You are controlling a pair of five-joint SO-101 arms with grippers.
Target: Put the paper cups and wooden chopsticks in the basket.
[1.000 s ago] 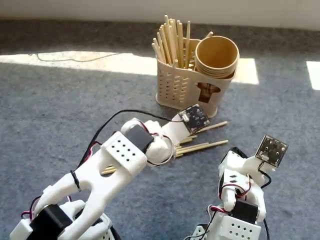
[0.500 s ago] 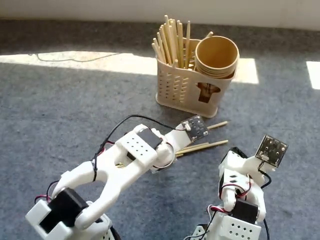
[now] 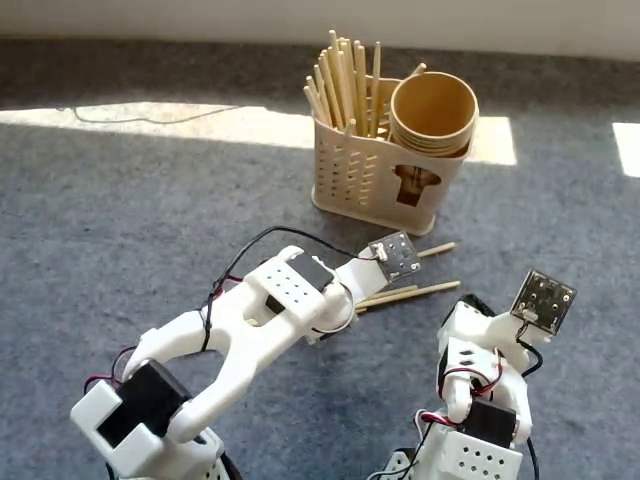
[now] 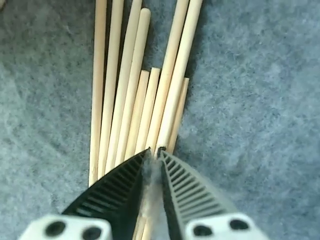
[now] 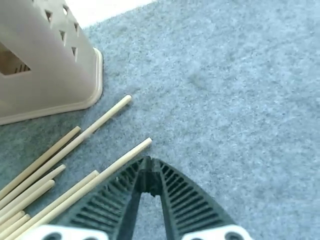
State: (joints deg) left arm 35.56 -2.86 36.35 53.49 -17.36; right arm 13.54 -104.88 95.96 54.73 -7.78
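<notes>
Grey carpet (image 3: 120,220) spreads wide around the beige slotted plastic basket (image 3: 360,170), which holds stacked tan paper cups (image 3: 432,110) and upright wooden chopsticks (image 3: 345,75). Near its base edge lie loose wooden chopsticks (image 4: 145,95). I see my left gripper (image 4: 153,151) nearly closed right over their middle and my right gripper (image 5: 149,165) clenched just beside their tips.

No legible text or markings.
</notes>
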